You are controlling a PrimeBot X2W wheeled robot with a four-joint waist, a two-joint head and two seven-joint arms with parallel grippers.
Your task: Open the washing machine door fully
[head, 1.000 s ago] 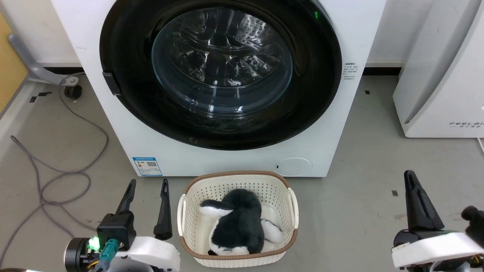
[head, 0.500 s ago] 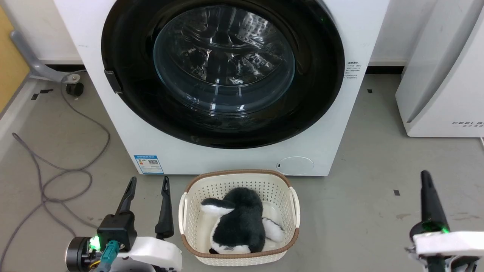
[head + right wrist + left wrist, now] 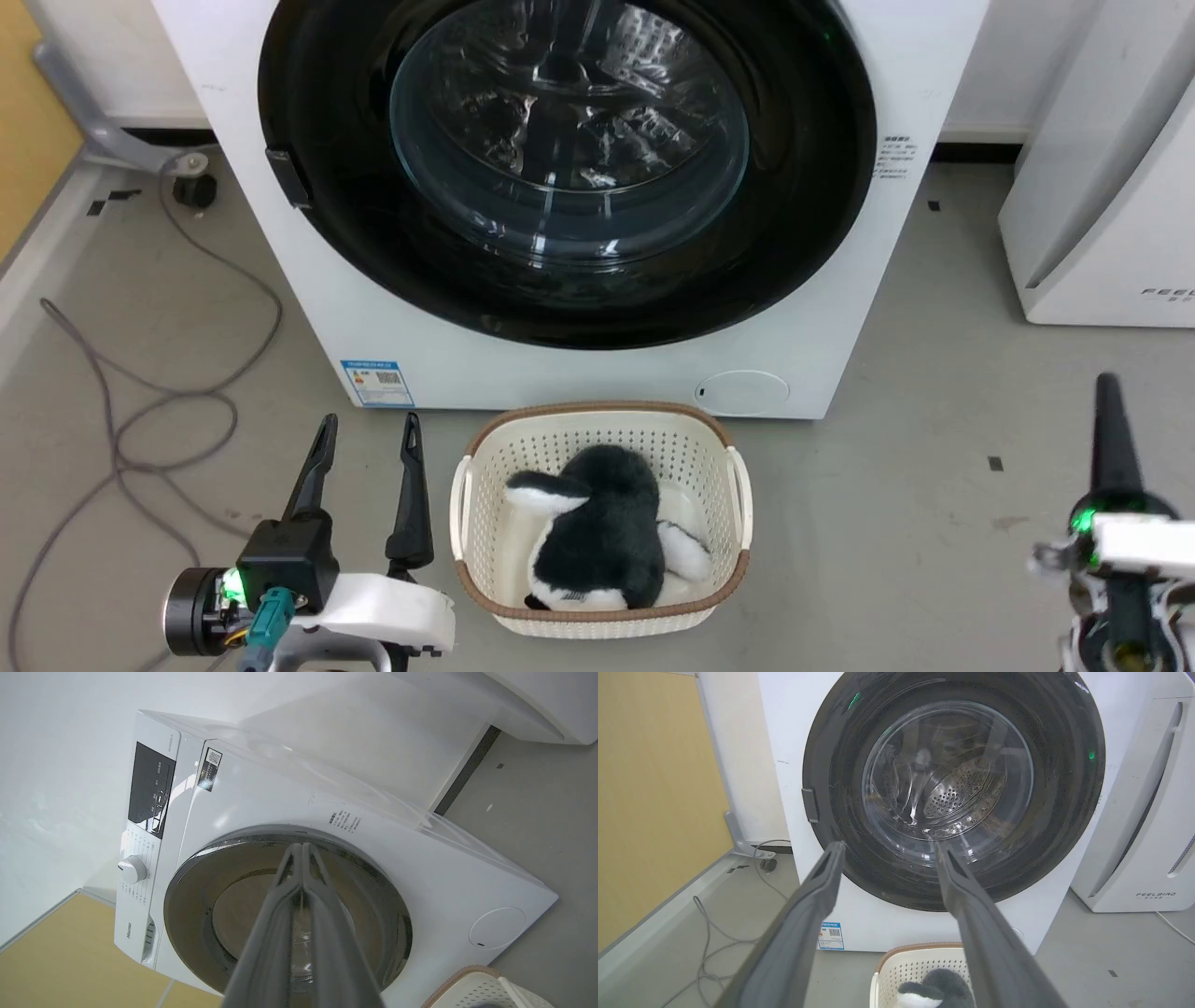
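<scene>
Left hand (image 3: 369,427), low at the left of the head view, has its two dark fingers spread moderately wide, holding nothing and hanging above the grey floor (image 3: 934,373). Low at the right, the right hand (image 3: 1108,387) shows as one thin dark spike, gripping nothing. One washing machine (image 3: 597,383) stands ahead of them, and its one door (image 3: 569,168), a glossy black disc with a bulging clear glass bowl at the centre, lies closed flat against the white front. A small dark latch (image 3: 288,177) sits on the door's left rim. One cream basket (image 3: 597,417) stands on the floor just in front of the machine, between the hands, with one black and white plush toy (image 3: 602,527) in it. One grey cable (image 3: 140,411) loops on the floor to the left.

From the left wrist, both fingers (image 3: 817,896) stand apart with the closed door behind them, not touching it, and the perforated steel drum (image 3: 957,798) shows through the glass.

From the right wrist, the two fingers (image 3: 280,914) are pressed together along their length, tips meeting, clear of the door. One white knob (image 3: 132,869) sits beside a dark control panel (image 3: 152,788).
</scene>
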